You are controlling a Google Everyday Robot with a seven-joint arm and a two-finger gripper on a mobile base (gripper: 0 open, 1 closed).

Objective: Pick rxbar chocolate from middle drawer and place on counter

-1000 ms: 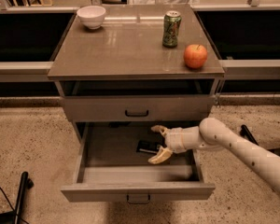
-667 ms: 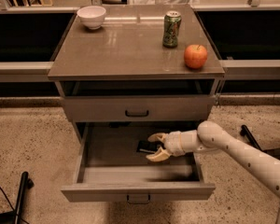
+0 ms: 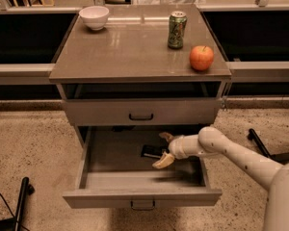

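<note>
The middle drawer [image 3: 142, 197] is pulled open at the bottom of the cabinet. The rxbar chocolate [image 3: 151, 151], a flat black wrapper, lies on the drawer floor near the middle. My gripper [image 3: 163, 149] reaches in from the right, low inside the drawer, with its two tan fingers spread open around the bar's right end. One finger [image 3: 165, 136] is behind the bar, the other in front of it. The counter [image 3: 130, 47] is the glossy grey-brown top above.
On the counter stand a white bowl [image 3: 94, 17] at the back left, a green can [image 3: 177, 29] and a red apple [image 3: 201, 57] at the right. The upper drawer [image 3: 140, 110] is shut. A black leg [image 3: 21, 199] lies on the floor at left.
My gripper has moved left and deeper into the drawer, so its open fingers now straddle the bar's right end. The bar has not moved.
</note>
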